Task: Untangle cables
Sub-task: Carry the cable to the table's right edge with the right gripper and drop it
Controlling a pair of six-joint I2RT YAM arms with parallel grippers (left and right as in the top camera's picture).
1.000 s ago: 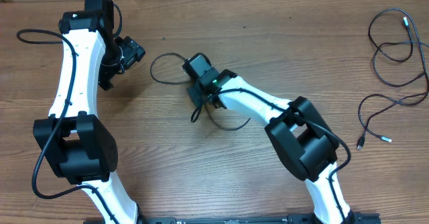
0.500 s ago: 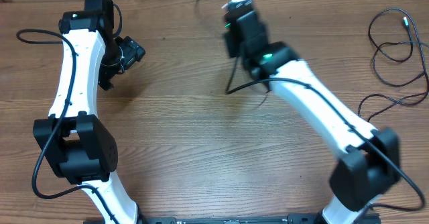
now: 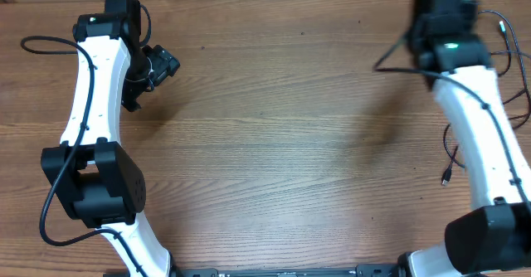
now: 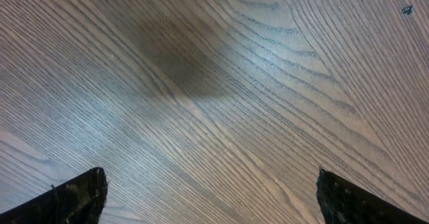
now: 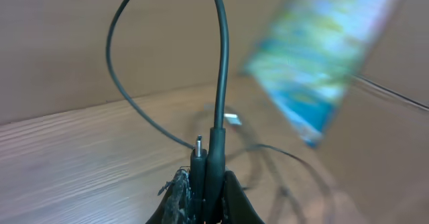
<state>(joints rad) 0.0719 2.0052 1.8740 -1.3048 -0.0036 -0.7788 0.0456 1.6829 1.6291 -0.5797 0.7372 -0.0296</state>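
Right gripper (image 5: 206,196) pinches thin black cable (image 5: 220,63) near its silver plug (image 5: 198,145); trailing loop could snag loose black cords (image 3: 502,26) beside it. Left gripper (image 4: 213,200) wide, empty.

Table (image 3: 274,144) – brown wood grain. Cables (image 5: 222,70) black. Arms (image 3: 91,94) white, black joints. 2 o'clock, right wrist view – blurred blue-green panel (image 5: 322,56).

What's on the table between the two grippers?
Only bare table, seen from overhead. The left gripper is open over wood; the right gripper pinches a cable whose loop hangs beside it.
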